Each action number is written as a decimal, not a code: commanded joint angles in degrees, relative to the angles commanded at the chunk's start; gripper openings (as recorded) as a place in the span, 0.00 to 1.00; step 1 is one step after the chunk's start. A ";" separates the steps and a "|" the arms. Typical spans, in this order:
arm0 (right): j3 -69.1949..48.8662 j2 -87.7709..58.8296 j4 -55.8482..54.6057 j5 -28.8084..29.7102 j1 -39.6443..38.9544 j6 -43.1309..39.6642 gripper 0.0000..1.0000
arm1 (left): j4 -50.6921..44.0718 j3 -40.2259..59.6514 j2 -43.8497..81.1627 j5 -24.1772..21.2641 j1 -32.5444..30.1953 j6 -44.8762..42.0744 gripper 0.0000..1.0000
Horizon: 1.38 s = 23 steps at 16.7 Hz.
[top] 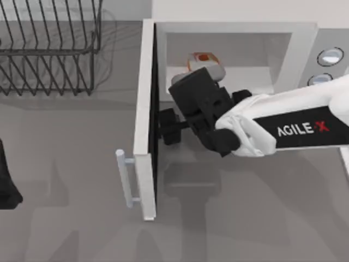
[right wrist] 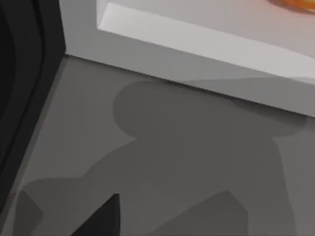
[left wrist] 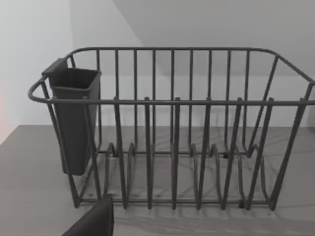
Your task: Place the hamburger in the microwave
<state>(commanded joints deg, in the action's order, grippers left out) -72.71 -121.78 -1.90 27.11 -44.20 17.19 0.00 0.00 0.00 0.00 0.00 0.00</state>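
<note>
The hamburger (top: 203, 59) sits inside the open microwave (top: 234, 33), just beyond the right gripper (top: 191, 82) at the cavity's mouth, finger spacing impossible to tell, door (top: 146, 120) swung left over bare counter (top: 71, 164).

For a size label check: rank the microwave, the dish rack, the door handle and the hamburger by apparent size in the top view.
1. microwave, largest.
2. dish rack, cut off by the picture's edge.
3. door handle.
4. hamburger, smallest, partly hidden behind the right gripper.
</note>
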 joint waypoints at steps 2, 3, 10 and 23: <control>5.34 3.27 -1.30 1.79 -2.05 1.80 1.00 | 0.00 0.00 0.00 0.00 0.00 0.00 1.00; 7.72 4.72 -2.04 2.80 -2.92 2.60 1.00 | 0.00 0.00 0.00 0.00 0.00 0.00 1.00; 16.47 8.09 -5.31 7.45 -5.83 5.36 1.00 | 0.00 0.00 0.00 0.00 0.00 0.00 1.00; 11.90 13.56 4.17 7.35 -5.24 5.18 1.00 | 0.00 0.00 0.00 0.00 0.00 0.00 1.00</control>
<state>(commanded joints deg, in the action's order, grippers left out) -60.81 -108.22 2.27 34.45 -49.44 22.37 0.00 0.00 0.00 0.00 0.00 0.00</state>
